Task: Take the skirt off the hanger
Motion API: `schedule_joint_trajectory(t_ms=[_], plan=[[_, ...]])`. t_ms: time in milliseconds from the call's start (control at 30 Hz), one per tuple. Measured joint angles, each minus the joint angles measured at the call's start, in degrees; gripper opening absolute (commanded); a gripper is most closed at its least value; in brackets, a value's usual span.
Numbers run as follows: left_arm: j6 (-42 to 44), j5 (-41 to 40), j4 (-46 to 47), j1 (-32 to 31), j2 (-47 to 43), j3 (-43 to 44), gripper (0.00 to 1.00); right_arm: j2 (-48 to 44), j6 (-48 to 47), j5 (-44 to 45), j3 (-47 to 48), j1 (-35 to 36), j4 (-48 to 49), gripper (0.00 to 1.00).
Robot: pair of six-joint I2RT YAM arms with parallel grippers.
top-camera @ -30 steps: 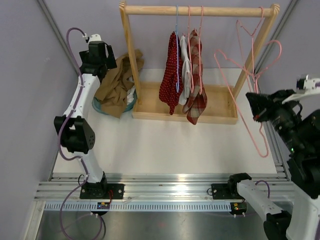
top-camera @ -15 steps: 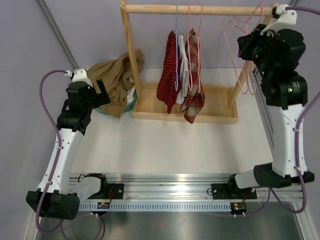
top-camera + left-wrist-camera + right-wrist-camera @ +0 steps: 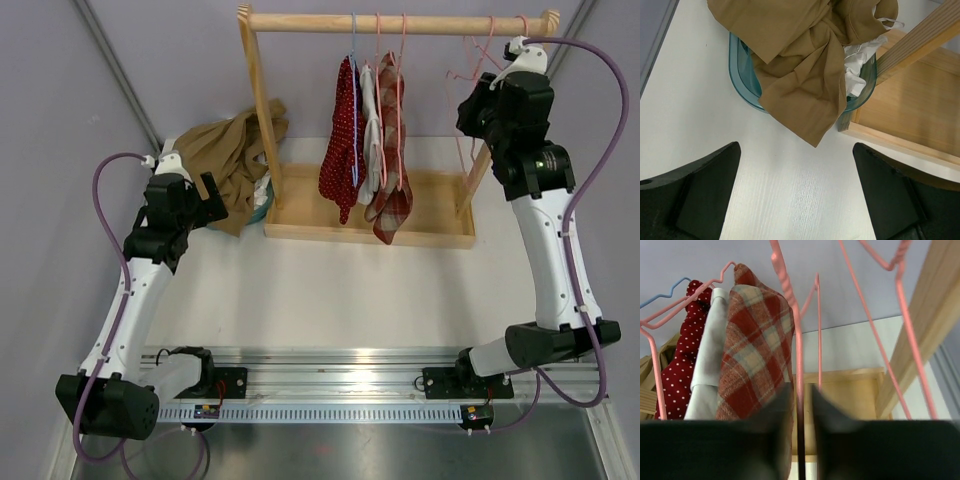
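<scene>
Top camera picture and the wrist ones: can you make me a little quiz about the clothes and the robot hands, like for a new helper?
1. True or false: the brown cloth lies piled in the teal tub.
2. What is between the right gripper's fingers? A) a pink hanger wire B) the wooden post C) a sock
3. How many garments hang on the wooden rail?
Key: 1 true. 2 A. 3 three: red dotted garment, white garment, plaid garment.

No writing is legible (labels, numbers, signs).
</scene>
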Motion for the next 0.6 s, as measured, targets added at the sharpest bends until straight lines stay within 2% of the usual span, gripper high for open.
schedule_joint_trajectory(t_ms=[33,67,267,500,600], plan=[[-0.4,-0.1,0.2,0.0,0.0,-0.2,0.99,-1.0,0.4,0.3,-0.7,0.0,-0.1,0.8],[-0.8,-0.1,0.5,0.0,0.0,-0.5,0.99,-2.6,0.5,0.7,-1.5,0.0,-0.5,0.99],[-2.4,0.2,0.2,0.0,0.0,-0.9,0.99,-7.7,0.7,0.1,0.5,0.0,-3.3,0.99],[-2.4,2.0,-1.0,0.0,1.6,-0.7,0.99,-3.8,6.2,-14.3,13.4,0.6,-3.2,0.97],[-2.4,2.2,-1.3,0.0,1.6,-0.6,0.99,-0.2,8.3,-17.7,15.7,2.5,-2.8,0.95]])
